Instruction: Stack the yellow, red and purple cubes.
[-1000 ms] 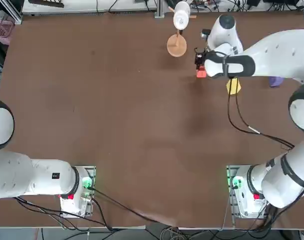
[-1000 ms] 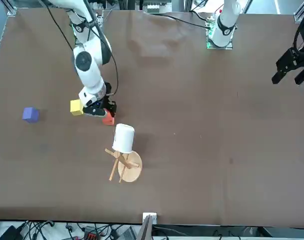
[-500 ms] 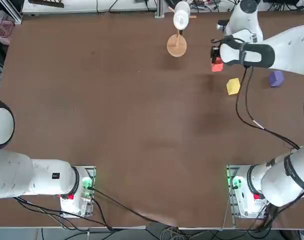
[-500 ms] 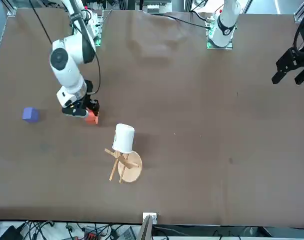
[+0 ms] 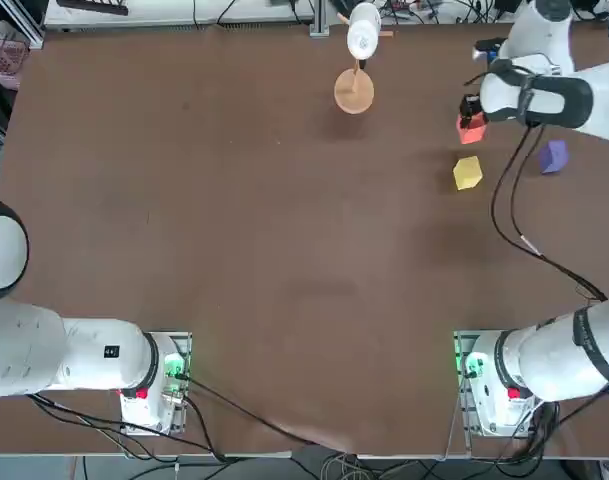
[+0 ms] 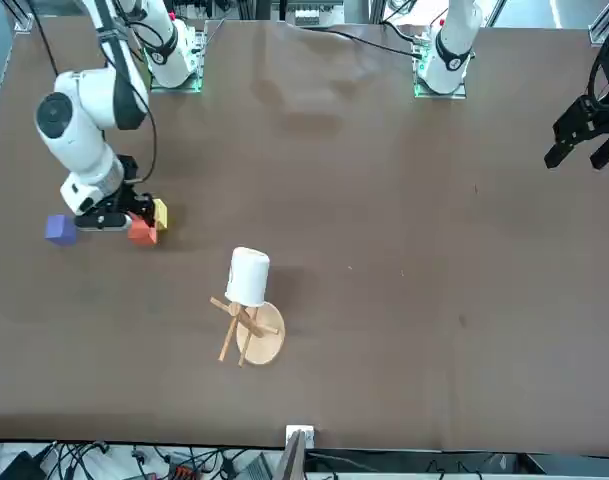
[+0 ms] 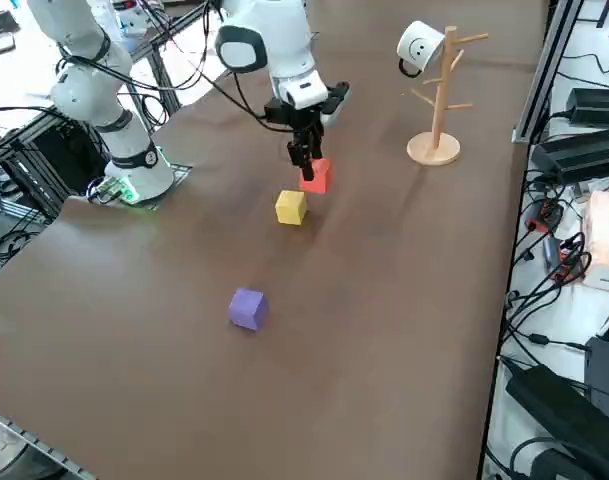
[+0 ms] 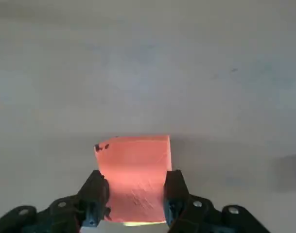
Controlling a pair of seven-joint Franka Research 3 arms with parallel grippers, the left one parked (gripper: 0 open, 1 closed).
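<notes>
The brown table (image 5: 234, 220) fills most of each view and carries no print or label that can be read. The right arm (image 5: 574, 95) reaches across to the table's far right part, its white shell plain, with no legible brand mark.

Near the far edge stands a wooden stand (image 7: 439, 95) with a round base and side pegs. A white cup (image 7: 418, 45) hangs on it, and the side view shows a small smiley face drawn on the cup; that is the only marking that can be made out anywhere.

The right gripper (image 7: 302, 160) points down, and its jaws are clamped on the red cube (image 7: 315, 175). The wrist view shows the two black fingers (image 8: 94, 196) pressed against opposite faces of the cube, which has a few tiny dark specks near one upper corner, too small to read as writing. In the side view the red cube sits just beyond the yellow cube (image 7: 291, 207); it is lifted clear of the table.

The yellow cube rests on the table near the red one, apart from it in the overhead view. The purple cube (image 7: 248, 308) lies on the table well apart from both, toward the robot's right edge. None of the three cubes bears a label.
</notes>
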